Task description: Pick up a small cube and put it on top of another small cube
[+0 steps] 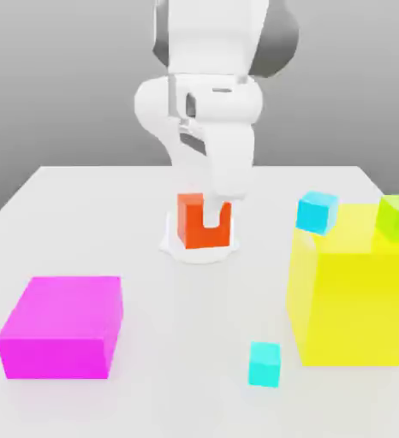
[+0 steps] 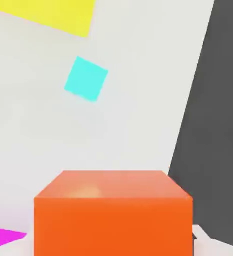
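Gripper clamped on orange cube, raised. Cyan cube well below, off to side. Risk: slip during carry, or off-centre placement toppling stack.

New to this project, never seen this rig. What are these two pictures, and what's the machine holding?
It's a simulated white robot arm with a two-finger gripper, shut on a small orange-red cube. One picture comes from a camera off the arm, the other from a camera on the hand, where that cube sits close up. On the white table lie a magenta block, a big yellow block with a lime-green cube and a small cyan cube on top, and another small cyan cube.
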Robot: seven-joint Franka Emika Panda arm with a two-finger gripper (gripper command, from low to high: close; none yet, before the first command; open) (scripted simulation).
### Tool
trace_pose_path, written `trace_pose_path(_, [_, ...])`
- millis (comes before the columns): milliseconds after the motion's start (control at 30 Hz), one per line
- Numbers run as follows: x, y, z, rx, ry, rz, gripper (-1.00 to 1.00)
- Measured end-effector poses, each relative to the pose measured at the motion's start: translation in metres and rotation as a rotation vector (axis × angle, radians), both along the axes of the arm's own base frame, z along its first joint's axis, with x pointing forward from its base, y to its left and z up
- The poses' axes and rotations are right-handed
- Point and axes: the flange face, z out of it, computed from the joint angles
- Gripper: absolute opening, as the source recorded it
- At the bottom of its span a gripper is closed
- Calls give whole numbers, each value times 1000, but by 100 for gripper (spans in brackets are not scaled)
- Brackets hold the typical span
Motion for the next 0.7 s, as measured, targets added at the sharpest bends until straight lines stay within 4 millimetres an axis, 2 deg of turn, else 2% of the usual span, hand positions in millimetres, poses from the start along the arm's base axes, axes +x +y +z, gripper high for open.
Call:
trace_pose_path(200, [4, 26, -52, -3, 65, 186, -100])
trace_pose_path(400, [-3, 79, -121, -22, 148, 395, -100])
trace_pose_path(467, [-4, 89, -146, -25, 158, 427, -100])
trace_pose_path(567, [-5, 90, -184, -24, 162, 432, -100])
trace_pose_path(600, [-5, 90, -193, -25, 162, 431, 100])
trace_pose_path(700, [-5, 89, -193, -25, 162, 430, 100])
